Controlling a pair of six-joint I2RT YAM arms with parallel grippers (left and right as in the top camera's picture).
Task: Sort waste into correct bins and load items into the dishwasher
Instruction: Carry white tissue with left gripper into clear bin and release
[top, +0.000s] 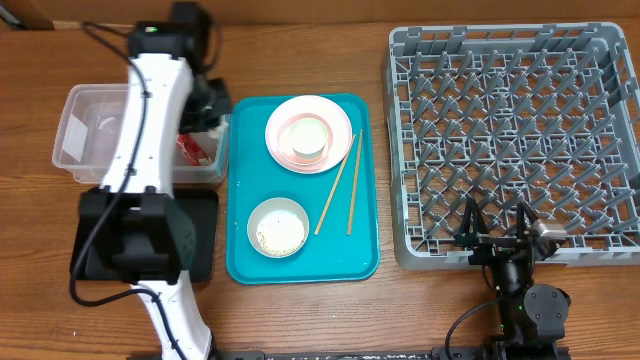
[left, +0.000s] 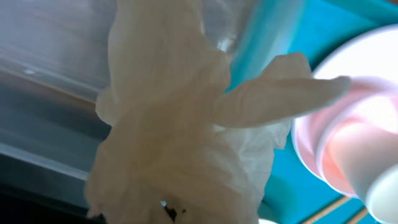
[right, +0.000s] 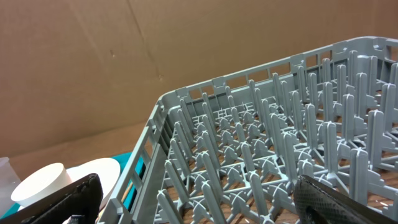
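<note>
White crumpled tissue hangs pinched in my left gripper over the clear tub's right wall, so releasing here risks spilling it onto the teal tray, while my right gripper gapes empty.

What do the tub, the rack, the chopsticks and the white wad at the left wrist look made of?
Tub: probably clear plastic, glossy, with see-through walls. Rack: grey moulded plastic, matt, with upright pegs. Chopsticks: pale wood or bamboo, unclear which. Tissue: thin soft paper, crumpled and creased.
</note>
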